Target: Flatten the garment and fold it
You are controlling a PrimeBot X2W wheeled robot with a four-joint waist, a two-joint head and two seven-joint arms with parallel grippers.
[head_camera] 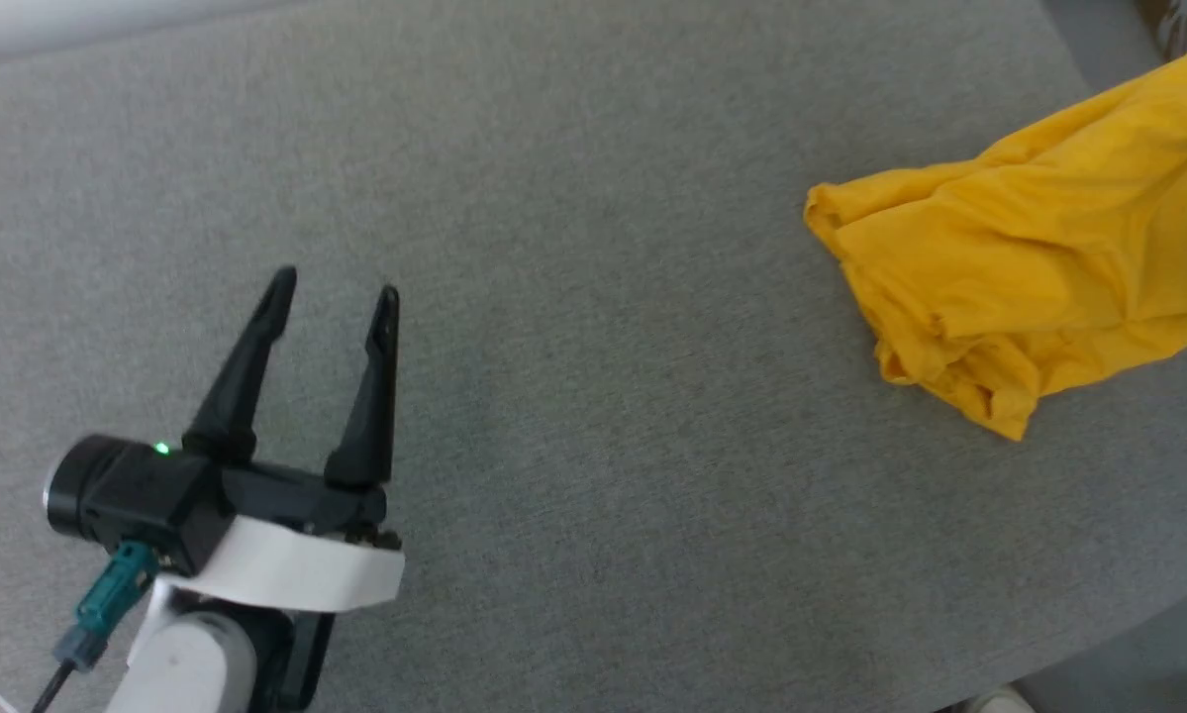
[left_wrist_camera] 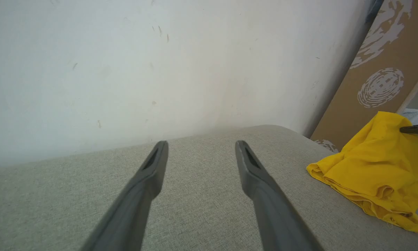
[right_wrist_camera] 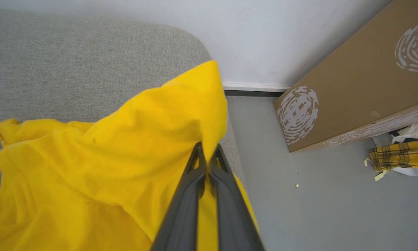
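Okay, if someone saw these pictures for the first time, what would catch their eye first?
The bright yellow garment stands out first, bunched at the right end of the grey cushion, with the right gripper pinched shut on a raised fold of it. Next is the left gripper, open over bare cushion at the lower left of the head view. A brown cardboard box with white prints sits on the floor beyond.

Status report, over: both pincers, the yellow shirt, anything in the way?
Left pincer open, empty, above grey cushion. Right pincer shut on yellow shirt, one edge held up, rest bunched at cushion's right end. No obstruction on the cushion.
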